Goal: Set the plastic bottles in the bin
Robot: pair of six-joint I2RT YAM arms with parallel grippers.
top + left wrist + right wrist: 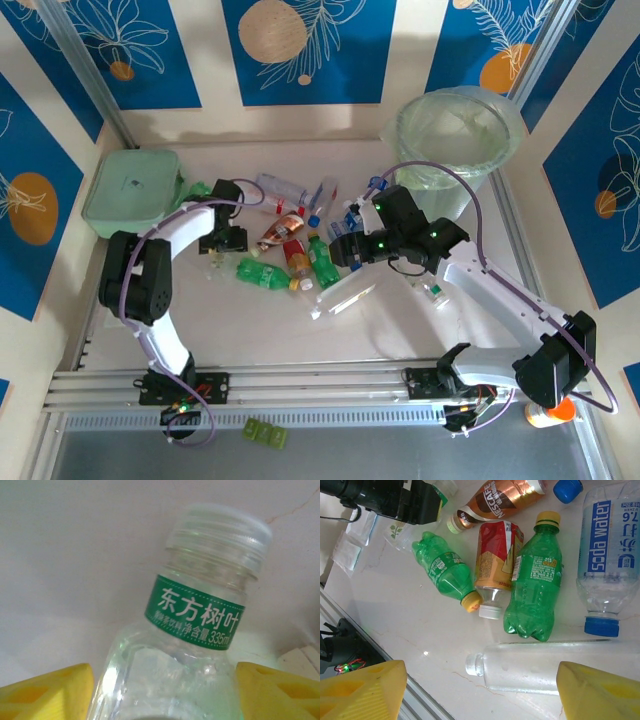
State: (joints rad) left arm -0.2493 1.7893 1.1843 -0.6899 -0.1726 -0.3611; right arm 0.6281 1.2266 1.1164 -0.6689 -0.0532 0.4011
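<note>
Bare tabletop (260,320) along the near edge, plastic bottles (295,255) crowded mid-table, mint box (130,188) at far left

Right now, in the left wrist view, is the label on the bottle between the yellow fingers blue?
No, the label around the neck of the clear bottle is green with white printing.

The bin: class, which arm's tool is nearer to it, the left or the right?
Right. The right tool is a short way from the bin, to its left and toward the bases. The left tool is much farther, beyond the plastic bottles, near the mint-green box.
</note>
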